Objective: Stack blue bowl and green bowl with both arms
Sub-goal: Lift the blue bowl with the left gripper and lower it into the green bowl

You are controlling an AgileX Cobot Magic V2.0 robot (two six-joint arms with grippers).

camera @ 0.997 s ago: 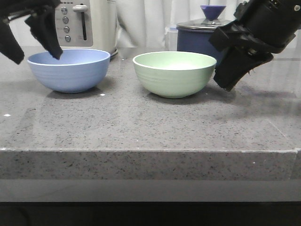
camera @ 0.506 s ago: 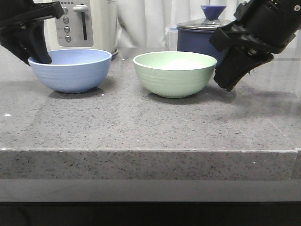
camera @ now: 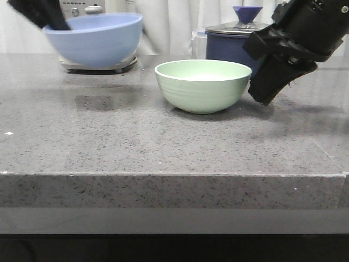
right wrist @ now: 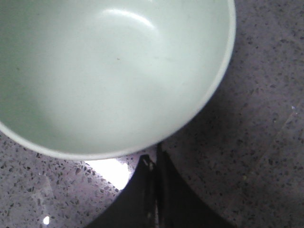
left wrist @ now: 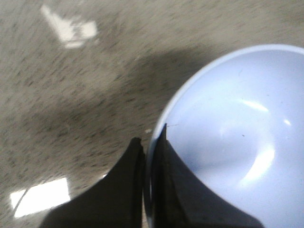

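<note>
Grey speckled counter (camera: 163,147) — left hand (left wrist: 148,156) pinches blue bowl (camera: 95,38) aloft; right hand (right wrist: 154,166) closed, empty.

Bowls: two. One blue bowl (camera: 94,38), far left; one green bowl (camera: 203,84), centre.
Lidded saucepans: one, dark navy saucepan (camera: 229,45), far right of centre.
Countertop appliances: one, white appliance (camera: 90,11), far left, mostly hidden.
Grippers: two, left gripper (camera: 52,19), right gripper (camera: 267,90).
</note>
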